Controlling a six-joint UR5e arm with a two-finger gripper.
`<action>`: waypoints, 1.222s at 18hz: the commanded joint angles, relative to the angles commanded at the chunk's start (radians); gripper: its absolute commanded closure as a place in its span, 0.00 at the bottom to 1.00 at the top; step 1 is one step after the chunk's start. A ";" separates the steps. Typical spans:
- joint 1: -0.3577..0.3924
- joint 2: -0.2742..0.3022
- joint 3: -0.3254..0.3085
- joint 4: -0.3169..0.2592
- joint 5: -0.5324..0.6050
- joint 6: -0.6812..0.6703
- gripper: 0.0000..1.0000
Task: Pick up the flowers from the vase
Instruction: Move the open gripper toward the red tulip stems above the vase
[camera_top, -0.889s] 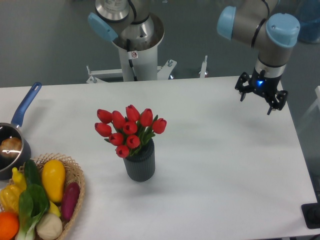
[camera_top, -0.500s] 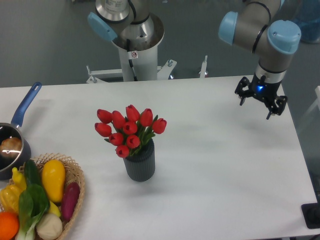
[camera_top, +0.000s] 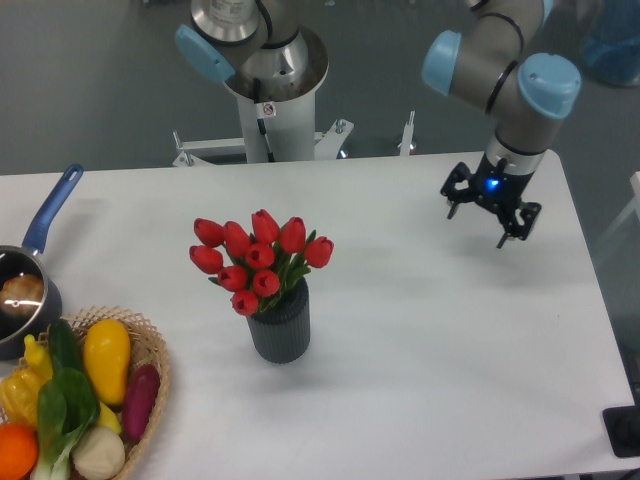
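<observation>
The arm (camera_top: 497, 50) is made of fat grey metal tubes with pale blue caps at the joints. Its round silver base (camera_top: 268, 90) stands behind the desk (camera_top: 420, 330), with a small white sticker bearing a red mark and a thin black cable down the front. The hand (camera_top: 487, 212) is small, black and spidery, with a blue light glowing above its thin prongs.

pot (camera_top: 22, 300) (left edge) cropped, basket (camera_top: 150, 345) cropped

flowers (camera_top: 260, 262) in vase (camera_top: 281, 325), basket (camera_top: 149, 346) left, end effector (camera_top: 487, 212) right
</observation>
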 joint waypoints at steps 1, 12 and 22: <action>-0.012 0.011 -0.009 0.002 -0.043 -0.002 0.00; -0.103 0.069 -0.023 -0.011 -0.497 -0.049 0.00; -0.169 0.078 -0.054 -0.011 -0.763 -0.046 0.00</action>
